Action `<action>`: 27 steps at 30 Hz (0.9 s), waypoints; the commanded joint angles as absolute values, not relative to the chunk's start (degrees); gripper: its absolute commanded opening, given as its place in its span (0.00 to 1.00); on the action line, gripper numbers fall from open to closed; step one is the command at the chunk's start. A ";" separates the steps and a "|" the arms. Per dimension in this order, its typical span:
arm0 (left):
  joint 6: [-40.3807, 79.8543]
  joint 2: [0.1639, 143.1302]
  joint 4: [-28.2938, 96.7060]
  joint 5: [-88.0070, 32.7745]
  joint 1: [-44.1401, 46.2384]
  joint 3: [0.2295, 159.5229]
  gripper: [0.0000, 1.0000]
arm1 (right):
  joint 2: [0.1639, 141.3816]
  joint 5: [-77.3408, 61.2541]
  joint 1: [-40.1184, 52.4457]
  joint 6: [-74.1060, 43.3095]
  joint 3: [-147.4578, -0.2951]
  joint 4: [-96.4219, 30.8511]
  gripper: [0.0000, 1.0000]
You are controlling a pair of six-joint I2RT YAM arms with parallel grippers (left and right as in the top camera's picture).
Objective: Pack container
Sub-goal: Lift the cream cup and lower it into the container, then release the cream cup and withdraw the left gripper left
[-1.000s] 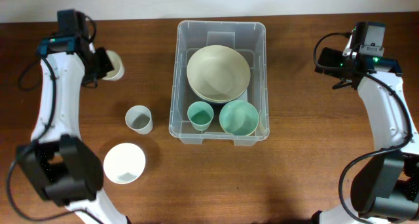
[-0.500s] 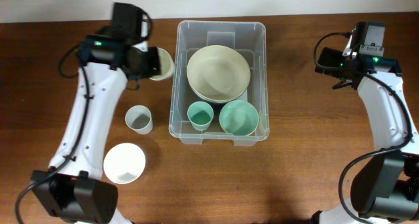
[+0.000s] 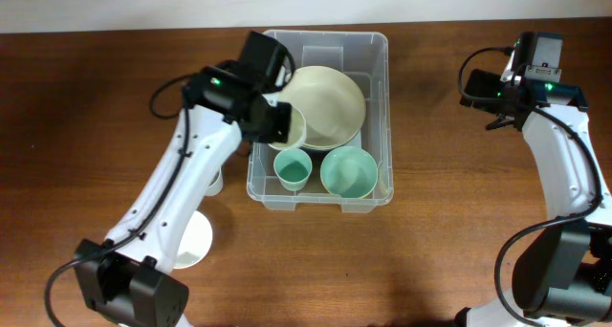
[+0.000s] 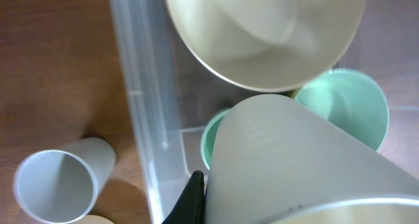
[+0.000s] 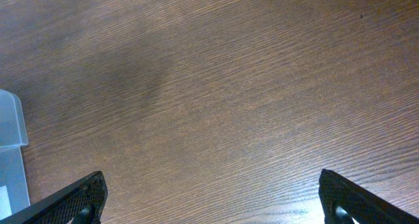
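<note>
Overhead: the container [image 3: 382, 117] sits at the upper centre of the frame on the wooden table [image 3: 449, 231]. Inside it a large cream bowl [image 3: 330, 98] fills the upper half. A small green cup [image 3: 291, 168] stands at the lower left, with a green bowl [image 3: 349, 172] just beside it at the lower right. The left arm stretches from the lower left corner up to the container's left rim. There the left gripper [image 3: 285, 126] is clamped on a cream cup [image 3: 298, 128], which is tilted over the rim and overlaps the big bowl's left edge. Under the arm a grey cup [image 3: 216, 182] and a white bowl [image 3: 196, 243] show only in part. The right gripper [image 3: 475, 86] hangs at the right of the frame, well apart from the container.

Left wrist: the cream cup [image 4: 294, 158] fills the lower right, with one black finger [image 4: 194, 196] against its left side. The large cream bowl lies above it and the green bowl peeks out at the right. The container's clear wall [image 4: 141, 119] runs down the frame left of centre, and the grey cup [image 4: 55, 185] stands outside it at the lower left.

Right wrist: the fingertips sit in the two lower corners, spread wide, with only table wood between them; a corner of the container [image 5: 10, 145] shows at the left edge
</note>
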State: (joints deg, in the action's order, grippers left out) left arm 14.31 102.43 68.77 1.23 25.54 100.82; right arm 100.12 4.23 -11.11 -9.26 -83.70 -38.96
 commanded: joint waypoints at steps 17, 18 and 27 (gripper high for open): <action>14.94 102.21 66.22 0.12 26.85 93.93 0.02 | 98.72 4.78 -11.29 -9.72 -84.33 -38.83 0.99; 14.94 102.21 66.22 0.14 26.85 93.93 0.07 | 98.72 4.78 -11.29 -9.72 -84.33 -38.83 0.99; 14.92 102.17 65.80 0.43 25.93 94.30 0.32 | 98.72 4.78 -11.29 -9.72 -84.33 -38.83 0.99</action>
State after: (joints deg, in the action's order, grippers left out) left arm 14.74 102.45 66.08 0.60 26.61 94.70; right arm 100.12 4.25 -11.11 -9.23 -83.70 -38.96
